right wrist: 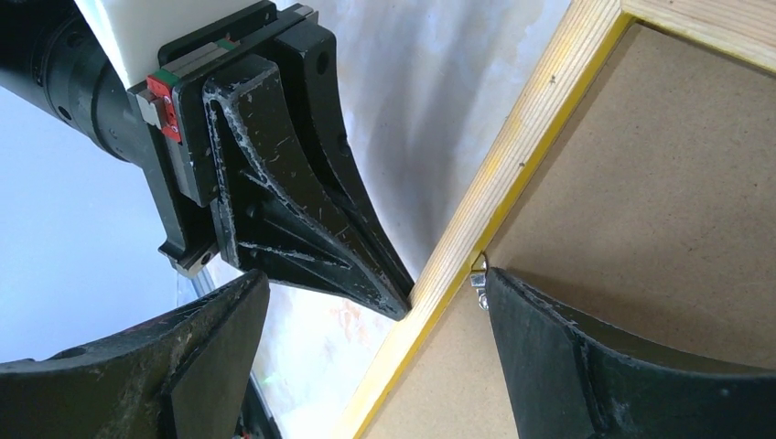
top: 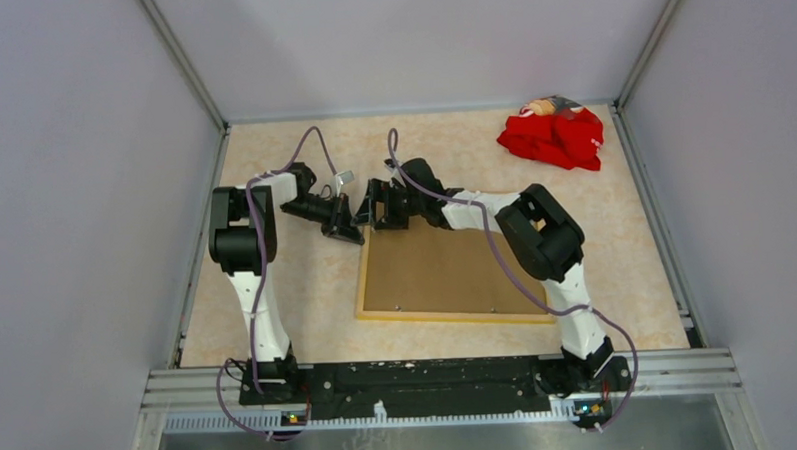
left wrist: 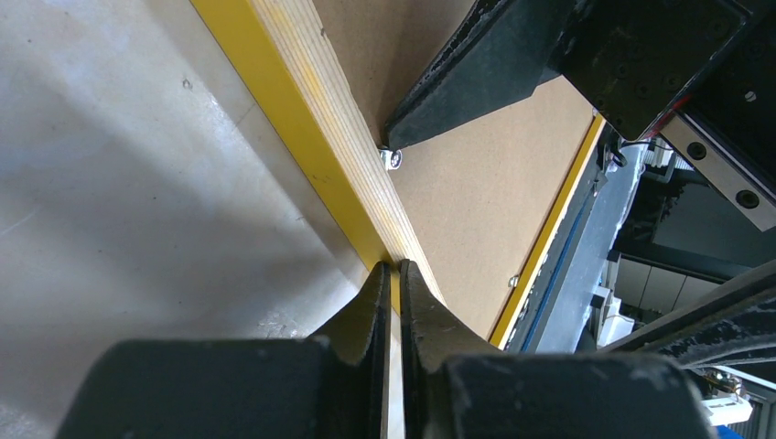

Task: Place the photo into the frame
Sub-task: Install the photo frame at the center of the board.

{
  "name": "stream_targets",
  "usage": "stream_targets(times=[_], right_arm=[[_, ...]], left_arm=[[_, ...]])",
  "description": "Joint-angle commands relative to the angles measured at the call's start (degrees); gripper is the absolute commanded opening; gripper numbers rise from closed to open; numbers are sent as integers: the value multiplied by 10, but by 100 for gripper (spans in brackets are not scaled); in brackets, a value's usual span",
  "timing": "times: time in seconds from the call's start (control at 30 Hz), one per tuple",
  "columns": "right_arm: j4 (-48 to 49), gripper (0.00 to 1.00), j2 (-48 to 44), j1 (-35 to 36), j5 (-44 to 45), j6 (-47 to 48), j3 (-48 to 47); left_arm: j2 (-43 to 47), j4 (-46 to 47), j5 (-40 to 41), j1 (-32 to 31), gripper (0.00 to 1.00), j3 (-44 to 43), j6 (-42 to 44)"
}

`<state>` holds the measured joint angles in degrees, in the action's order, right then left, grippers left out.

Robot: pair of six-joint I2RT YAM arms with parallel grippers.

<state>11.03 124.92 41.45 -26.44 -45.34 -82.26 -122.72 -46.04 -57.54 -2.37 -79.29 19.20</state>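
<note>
your left fingers (left wrist: 361, 311) were pressed together. their tips were set against the outer yellow edge of the frame (left wrist: 311, 119), on its left rail close to the far left corner. from your right wrist camera, those closed tips touched the rail from the table side.

your right fingers (right wrist: 549, 366) stood wide apart and closed on nothing. they straddled that same rail. one finger hung over the brown backing board (right wrist: 659, 183), with its tip just beside a small metal clip (right wrist: 478, 277) at the rail's inner edge. the other finger was outside the frame, over the table. the tips of your left fingers sat between the two.

the frame (top: 448, 316) lay flat on the table (top: 297, 289), face down. its pale wood back was up, and only a thin line of yellow showed along the edges. the backing board (top: 446, 268) filled the opening. the frame sat in the middle of the table, nearer your right arm (top: 540, 235), which reached across its far edge. your left arm (top: 245, 230) came in from the left side.

a crumpled red cloth (top: 556, 134) lay in the far right corner of the table, well apart from the frame and both sets of fingers.
</note>
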Motion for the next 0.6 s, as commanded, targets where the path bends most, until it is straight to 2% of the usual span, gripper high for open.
stream_targets(times=[0.0,0.57], right_arm=[[-18,89,22,2,-7,19,-18],[-27,88,27,4,-36,16,-24]], left_arm=[[-21,41,99,-14,8,6,33],[-20,38,98,-14,7,0,31]])
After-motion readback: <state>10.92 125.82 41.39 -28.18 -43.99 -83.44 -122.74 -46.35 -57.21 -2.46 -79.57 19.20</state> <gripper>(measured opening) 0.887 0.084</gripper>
